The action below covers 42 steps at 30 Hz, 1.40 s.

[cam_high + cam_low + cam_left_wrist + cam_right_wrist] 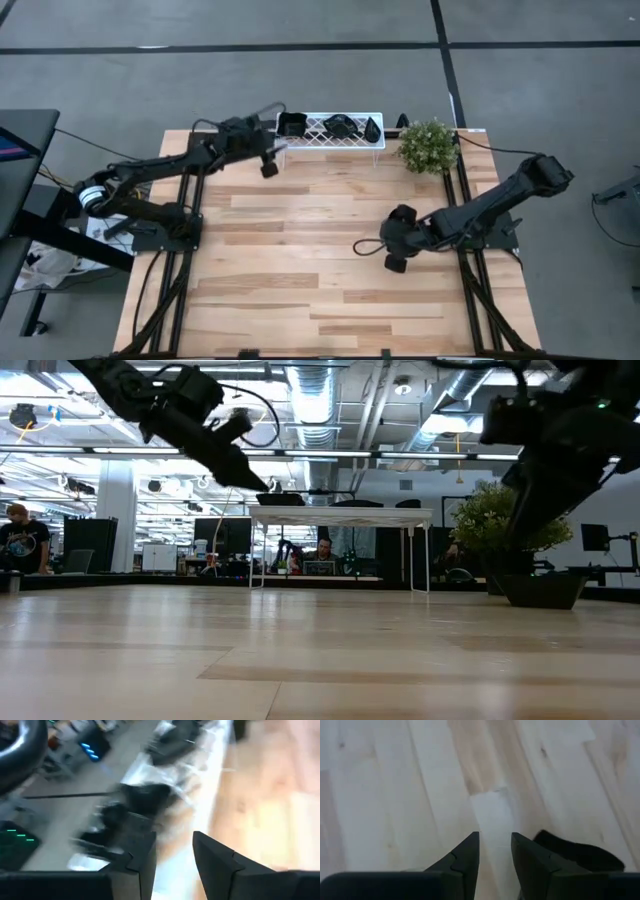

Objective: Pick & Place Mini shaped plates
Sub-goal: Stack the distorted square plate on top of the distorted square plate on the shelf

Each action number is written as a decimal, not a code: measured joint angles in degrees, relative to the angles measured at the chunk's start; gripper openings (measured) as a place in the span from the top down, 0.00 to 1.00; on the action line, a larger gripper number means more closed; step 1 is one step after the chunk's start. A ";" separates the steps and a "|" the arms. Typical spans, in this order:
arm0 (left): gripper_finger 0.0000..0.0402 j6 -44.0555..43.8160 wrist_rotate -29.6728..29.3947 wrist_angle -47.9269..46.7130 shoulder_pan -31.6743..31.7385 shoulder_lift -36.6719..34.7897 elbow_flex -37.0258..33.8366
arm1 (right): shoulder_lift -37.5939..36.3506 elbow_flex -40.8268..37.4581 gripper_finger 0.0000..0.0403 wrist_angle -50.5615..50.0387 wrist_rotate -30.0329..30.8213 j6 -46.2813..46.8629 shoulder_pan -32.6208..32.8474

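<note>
Pale wood-plank table (pixel 300 280), grey concrete floor (pixel 300 70) around.

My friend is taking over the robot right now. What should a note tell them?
Left claw: open and empty, at the near left end of the white rack.
Right claw: low over bare wood at the table's right middle, fingers slightly apart, nothing between them.
Plates: three mini black plates show on the rack, left, middle and right.
Done: those three are placed.
Left: a fourth black plate, on the table by the right claw. The potted plant stands right of the rack.
</note>
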 joint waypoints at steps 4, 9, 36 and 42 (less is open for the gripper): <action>0.70 -2.54 0.06 0.04 -5.00 -0.45 -4.24 | -0.41 0.00 0.73 0.14 0.08 0.94 2.50; 0.72 -9.21 2.94 3.04 -13.68 -3.04 -10.11 | -4.57 0.00 0.73 -8.91 1.48 5.18 8.35; 0.73 -21.62 4.50 38.95 -35.99 -4.02 -19.80 | -0.02 -0.02 0.73 -25.81 29.47 35.99 26.86; 0.73 -21.37 4.52 38.90 -35.99 -4.02 -19.81 | -0.11 -3.39 0.73 -24.61 25.00 43.28 27.62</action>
